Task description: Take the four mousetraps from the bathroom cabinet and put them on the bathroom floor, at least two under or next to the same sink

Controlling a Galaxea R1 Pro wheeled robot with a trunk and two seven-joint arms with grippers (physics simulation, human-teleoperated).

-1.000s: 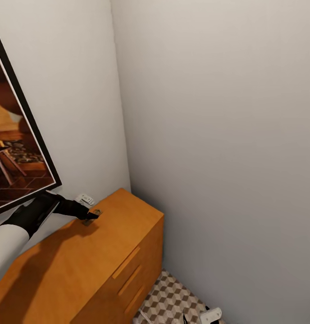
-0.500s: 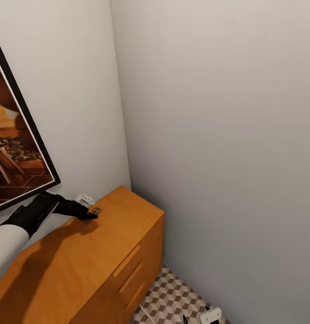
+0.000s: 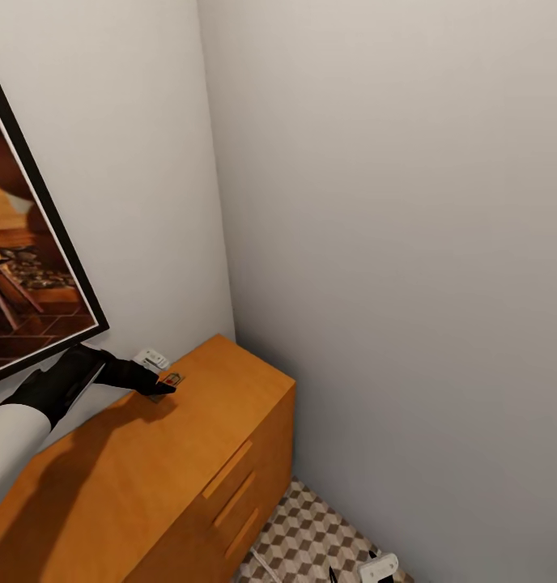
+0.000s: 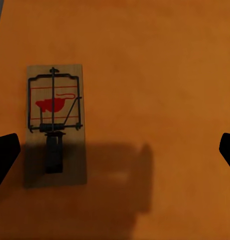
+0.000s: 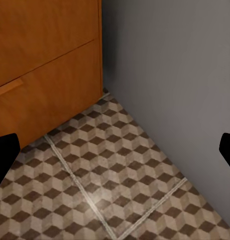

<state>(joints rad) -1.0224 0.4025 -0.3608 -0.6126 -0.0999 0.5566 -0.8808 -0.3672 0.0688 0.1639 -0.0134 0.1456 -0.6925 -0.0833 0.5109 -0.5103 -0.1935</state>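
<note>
Your left pincer (image 3: 167, 389) is over the top of the orange cabinet (image 3: 149, 470), near its back edge and close to the far corner by the wall. In the left wrist view its two black fingertips (image 4: 4, 155) stand at the two sides of the picture, spread wide, and they hold nothing. One mousetrap (image 4: 55, 125) lies flat on the cabinet top between them, much nearer to one fingertip than to the other. This fingertip is just beside the long edge of the trap; you cannot tell from the pictures if it touches the wood. The trap has a red mark and a dark wire frame on its tan board, and the shadow of the pincer falls over one end of it. In the head view the trap (image 3: 170, 379) shows just at the tip of the black pincer, and the small white box (image 3: 151, 358) behind it is part of your left gripper.

Your right pincer (image 5: 115, 150) is low, over the bathroom floor (image 5: 109, 185) beside the cabinet front (image 5: 44, 75) and the grey wall (image 5: 180, 75). Its fingertips are also wide apart and empty.
</note>
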